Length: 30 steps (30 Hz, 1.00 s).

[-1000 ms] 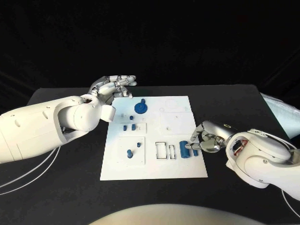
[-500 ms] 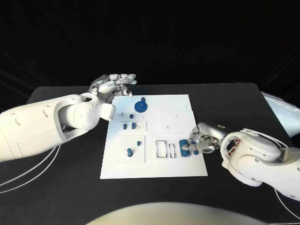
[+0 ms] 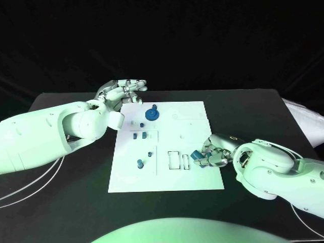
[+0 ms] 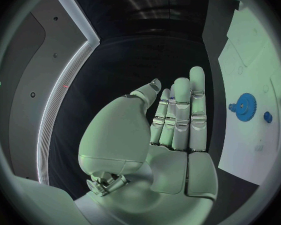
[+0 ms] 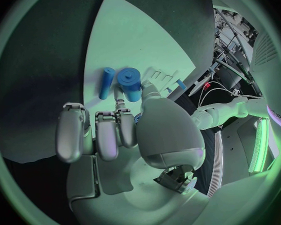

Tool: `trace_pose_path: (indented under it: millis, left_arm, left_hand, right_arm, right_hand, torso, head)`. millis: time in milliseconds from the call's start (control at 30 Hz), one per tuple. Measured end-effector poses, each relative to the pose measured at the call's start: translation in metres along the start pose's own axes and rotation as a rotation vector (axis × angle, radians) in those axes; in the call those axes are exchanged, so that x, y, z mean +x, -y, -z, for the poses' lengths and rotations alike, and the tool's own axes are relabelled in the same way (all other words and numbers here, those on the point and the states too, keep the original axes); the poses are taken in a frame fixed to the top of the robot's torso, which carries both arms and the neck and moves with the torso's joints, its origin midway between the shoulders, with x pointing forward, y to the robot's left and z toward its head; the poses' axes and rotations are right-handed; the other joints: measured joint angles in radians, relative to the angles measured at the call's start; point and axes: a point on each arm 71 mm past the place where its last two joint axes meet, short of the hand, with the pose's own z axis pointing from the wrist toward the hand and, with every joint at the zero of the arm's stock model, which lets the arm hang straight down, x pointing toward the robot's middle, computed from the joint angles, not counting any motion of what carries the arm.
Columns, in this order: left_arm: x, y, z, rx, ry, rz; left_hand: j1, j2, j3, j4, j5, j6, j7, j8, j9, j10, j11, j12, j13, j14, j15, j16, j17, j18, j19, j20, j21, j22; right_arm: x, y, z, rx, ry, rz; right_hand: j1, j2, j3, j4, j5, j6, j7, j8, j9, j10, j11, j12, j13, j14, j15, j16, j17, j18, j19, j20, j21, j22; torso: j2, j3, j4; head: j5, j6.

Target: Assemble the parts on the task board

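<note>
Task board (image 3: 195,177): white plate, centre of black worktop (image 3: 74,202).

Blue cylinders (image 5: 129,83): two, lying side by side at the board's 3 o'clock edge, thicker one beside a slimmer rod (image 5: 107,82). Judged light, rigid, smooth; liable to roll or slip. Best taken across the middle of the barrel.

Right hand (image 3: 214,152): at the cylinders, fingers (image 5: 106,132) curled over them; whether it actually grips one, cannot tell.

Blue gear (image 3: 153,115): stands near the board's 12 o'clock end. Small blue pegs (image 3: 140,163) along the 9 o'clock side.

Left hand (image 3: 121,91): off the board at 11 o'clock, fingers (image 4: 181,110) straight, released, holding nothing.
</note>
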Motion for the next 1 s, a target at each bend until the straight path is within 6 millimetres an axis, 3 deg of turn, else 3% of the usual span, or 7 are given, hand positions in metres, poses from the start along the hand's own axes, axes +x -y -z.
trace_pose_path:
  millis: [233, 667, 833, 1000]
  left_arm:
    - [0.0, 0.0, 0.0, -0.002, -0.001, -0.003]
    - [-0.001, 0.0, 0.001, -0.003, -0.001, -0.004]
    - [-0.001, 0.0, 0.001, -0.004, -0.001, -0.005]
    - [0.0, -0.001, 0.0, -0.005, -0.003, -0.004]
  left_hand:
    - [0.0, 0.0, -0.001, 0.001, 0.0, 0.0, 0.0, 0.0, 0.0, 0.0, 0.0, 0.0, 0.0, 0.0, 0.0, 0.0, -0.001, 0.0, 0.0, 0.0, 0.0, 0.0]
    - [0.0, 0.0, -0.001, 0.001, 0.0, -0.002, 0.002, 0.0, -0.001, 0.0, 0.0, 0.004, 0.0, 0.0, 0.0, 0.0, 0.0, 0.0, 0.0, 0.0, 0.0, -0.001]
    - [0.0, 0.0, -0.001, 0.001, 0.0, -0.004, 0.004, 0.0, -0.001, 0.0, 0.0, 0.004, 0.0, 0.0, 0.0, 0.0, 0.0, 0.0, 0.0, 0.0, 0.0, -0.001]
    - [0.0, 0.0, -0.001, 0.001, 0.0, -0.004, 0.004, 0.0, -0.001, 0.0, 0.0, 0.004, 0.0, 0.0, 0.0, 0.0, 0.0, 0.0, 0.0, 0.0, 0.0, -0.001]
  right_arm:
    - [0.0, -0.002, -0.003, -0.003, -0.003, 0.011]
    - [0.001, 0.001, 0.003, 0.008, -0.006, -0.036]
    - [-0.007, -0.002, 0.009, 0.006, 0.014, -0.101]
    - [-0.014, -0.013, 0.011, -0.011, 0.03, -0.169]
  right_hand:
    - [0.008, 0.008, -0.003, 0.003, 0.005, 0.001, 0.0, 0.008, 0.005, 0.0, 0.0, 0.0, 0.0, 0.0, 0.0, 0.0, 0.0, 0.0, 0.0, 0.0, 0.003, 0.003]
    - [0.042, 0.056, -0.006, 0.017, 0.057, 0.016, -0.016, 0.032, 0.017, 0.0, 0.0, 0.0, 0.0, 0.0, 0.0, 0.004, 0.0, 0.0, 0.004, -0.004, 0.008, 0.014]
    - [0.041, 0.059, -0.01, 0.022, 0.065, 0.018, -0.018, 0.036, 0.026, 0.0, 0.0, 0.0, 0.0, 0.0, 0.0, 0.008, 0.0, 0.0, 0.004, -0.004, 0.013, 0.02]
    - [0.044, 0.062, -0.015, 0.035, 0.11, 0.018, -0.018, 0.036, 0.029, -0.003, -0.003, 0.0, 0.0, 0.004, -0.004, 0.008, 0.0, 0.0, 0.007, -0.007, 0.014, 0.023]
  torso:
    - [0.0, 0.0004, 0.0]
    - [0.0, 0.0, 0.0]
    - [0.0, 0.0, 0.0004]
    - [0.0, 0.0003, 0.0006]
  head:
    - [0.002, -0.002]
    - [0.006, -0.004]
    - [0.009, -0.004]
    - [0.011, -0.003]
